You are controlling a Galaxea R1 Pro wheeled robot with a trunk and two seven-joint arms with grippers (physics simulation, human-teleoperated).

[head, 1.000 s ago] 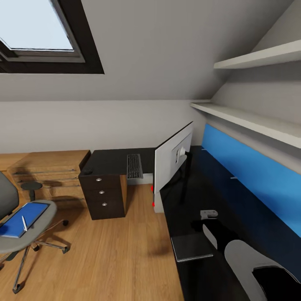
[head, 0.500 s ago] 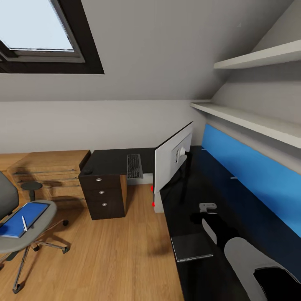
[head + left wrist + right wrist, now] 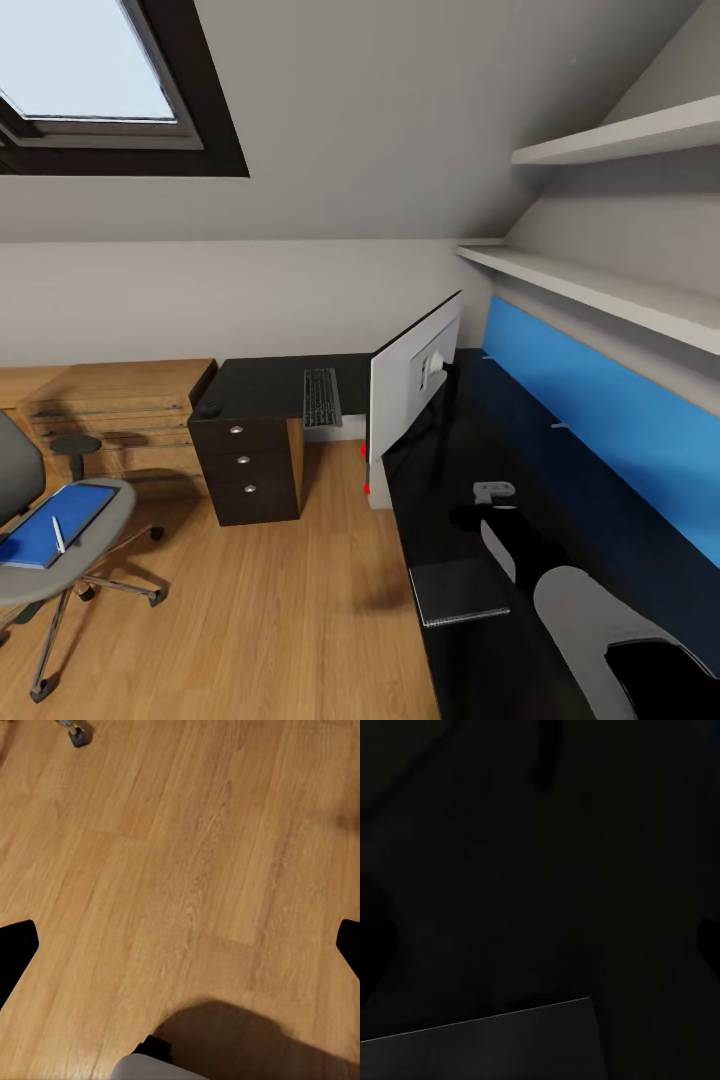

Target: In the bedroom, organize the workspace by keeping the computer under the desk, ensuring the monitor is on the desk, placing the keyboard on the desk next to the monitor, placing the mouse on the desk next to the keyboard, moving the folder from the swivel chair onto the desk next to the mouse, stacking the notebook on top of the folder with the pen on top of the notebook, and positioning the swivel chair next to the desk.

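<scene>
So the robot's right arm reaches out over the glossy black tabletop (image 3: pixel 450 520), its right pincer (image 3: pixel 494 491) hanging just past the notebook (image 3: pixel 458 592), probably lining up a grab. Can't tell whether that pincer is spread or pressed together; the right wrist view is nearly all black, with just the notebook's (image 3: pixel 487 1046) edge visible. The left pincer (image 3: pixel 180 945) looks spread, tips wide apart over bare wood floor (image 3: pixel 187 855).

The folder (image 3: pixel 55 523) lies on the swivel chair (image 3: pixel 60 560) with the pen (image 3: pixel 58 534) on top, well apart from the tabletop. The keyboard (image 3: pixel 321 396) is beside the monitor (image 3: pixel 412 385). It's an attic room with a skylight and wall shelves.
</scene>
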